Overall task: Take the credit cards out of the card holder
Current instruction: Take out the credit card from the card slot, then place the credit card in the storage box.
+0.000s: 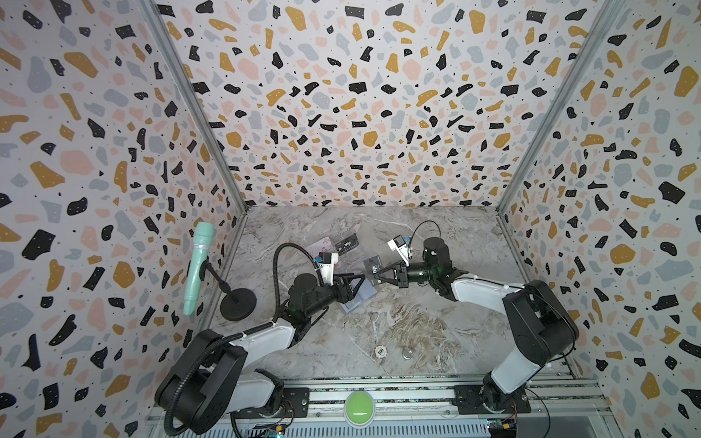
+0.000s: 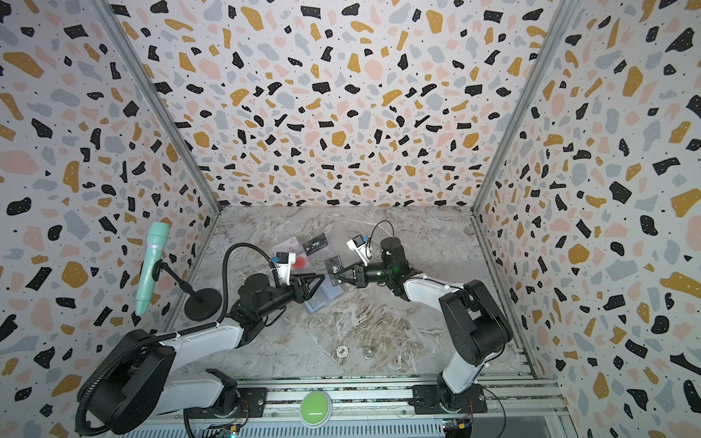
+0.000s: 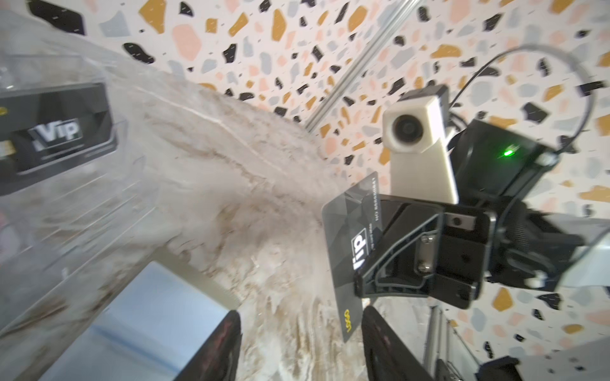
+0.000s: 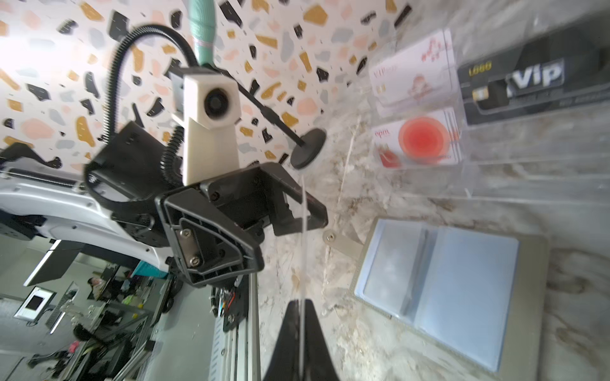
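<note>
My right tool [image 4: 302, 308] gripped a black VIP card [image 3: 346, 237] near the card holder [image 4: 445, 273]. My left tool [image 3: 302, 346] stood open beside it.

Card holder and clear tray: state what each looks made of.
Card holder: probably faux leather or coated fabric, matte taupe rim, smooth pale blue lining with a soft sheen. Clear tray: likely rigid acrylic or similar plastic, glossy; the marble-patterned tabletop shows through its walls.

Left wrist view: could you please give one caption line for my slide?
The right gripper holds a black VIP card clear of the open card holder lying on the marble table.
</note>
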